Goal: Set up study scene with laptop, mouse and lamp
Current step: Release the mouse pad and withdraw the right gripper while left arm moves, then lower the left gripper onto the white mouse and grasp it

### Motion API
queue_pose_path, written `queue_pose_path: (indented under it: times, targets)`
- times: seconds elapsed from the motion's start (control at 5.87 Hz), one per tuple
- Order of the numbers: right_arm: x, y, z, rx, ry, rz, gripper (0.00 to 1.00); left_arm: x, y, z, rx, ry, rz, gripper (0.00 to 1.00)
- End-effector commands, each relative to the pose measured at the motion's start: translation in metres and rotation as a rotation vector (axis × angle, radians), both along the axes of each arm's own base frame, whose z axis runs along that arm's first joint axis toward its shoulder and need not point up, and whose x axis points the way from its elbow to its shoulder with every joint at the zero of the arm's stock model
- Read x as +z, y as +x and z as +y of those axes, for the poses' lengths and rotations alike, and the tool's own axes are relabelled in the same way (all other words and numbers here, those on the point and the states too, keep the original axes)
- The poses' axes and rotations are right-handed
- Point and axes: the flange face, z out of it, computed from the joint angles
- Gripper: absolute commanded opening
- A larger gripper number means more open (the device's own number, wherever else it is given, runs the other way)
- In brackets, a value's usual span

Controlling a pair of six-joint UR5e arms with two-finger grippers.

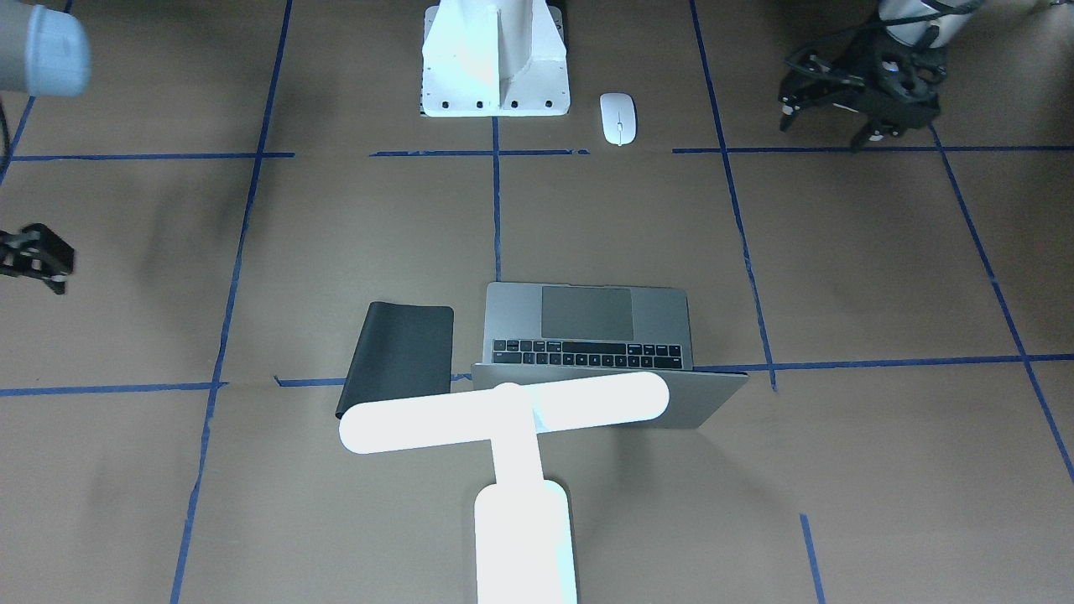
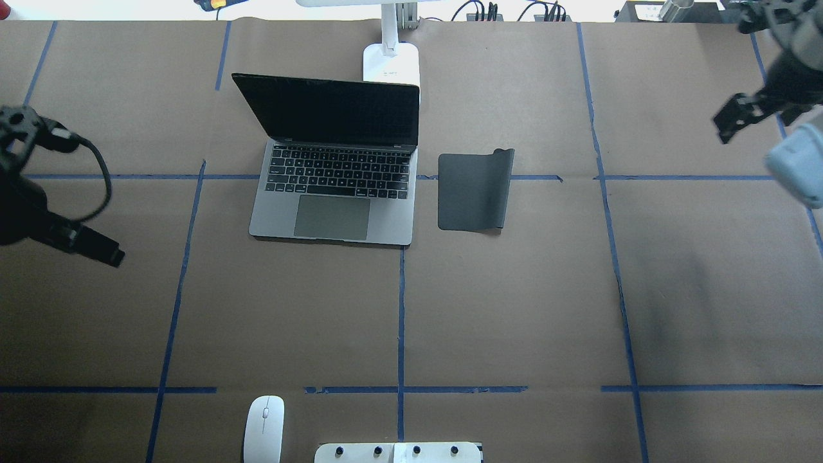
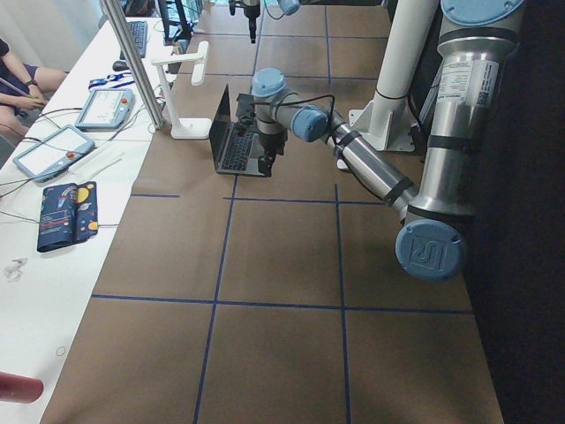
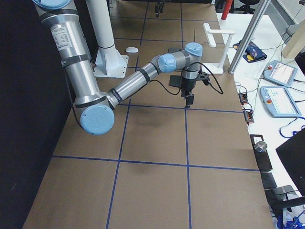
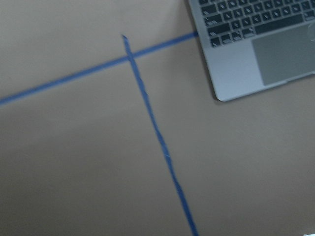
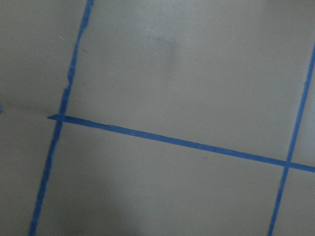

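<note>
The laptop (image 2: 331,206) is open on the brown surface (image 2: 514,308). The lamp (image 1: 503,411) stands just behind its screen. A black mat (image 2: 472,193) lies just beside the laptop, on the robot's right. I think those two things are done.

The mouse (image 2: 263,427) is well apart from them. It lies flat, close to the robot, near the white stand (image 1: 495,67). So I think the mouse is the job now, and the mat looks like its home.

The left gripper (image 1: 826,126) hangs off to the side, and its jaws look spread apart with nothing in them. The right gripper (image 2: 730,122) hangs far out on the other side. It holds nothing, and its jaws are apart.

The mouse lies on the robot's left, so the left arm is the nearer one. The mouse is low and smooth, so it may slip. It is best to come straight down and pinch its two long sides. Lift it a little, carry it past the laptop without a bump, and set it flat on the mat.
</note>
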Motion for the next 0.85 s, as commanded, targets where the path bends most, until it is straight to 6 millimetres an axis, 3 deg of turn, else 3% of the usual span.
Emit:
queue_pose_path:
  times: [0.0, 0.17, 0.34, 0.68]
  targets:
    - [0.076, 0.123, 0.057, -0.076, 0.026, -0.066, 1.00, -0.012, 0.062, 0.053, -0.087, -0.051, -0.025, 1.00]
    - [0.111, 0.165, 0.086, -0.076, 0.020, -0.081, 1.00, -0.013, 0.105, 0.088, -0.147, -0.056, -0.041, 1.00]
    - [0.137, 0.180, 0.111, -0.108, 0.012, -0.102, 1.00, -0.017, 0.141, 0.127, -0.198, -0.059, -0.025, 1.00]
    - [0.151, 0.181, 0.121, -0.104, 0.003, -0.115, 1.00, -0.006, 0.206, 0.209, -0.216, -0.056, -0.047, 1.00]
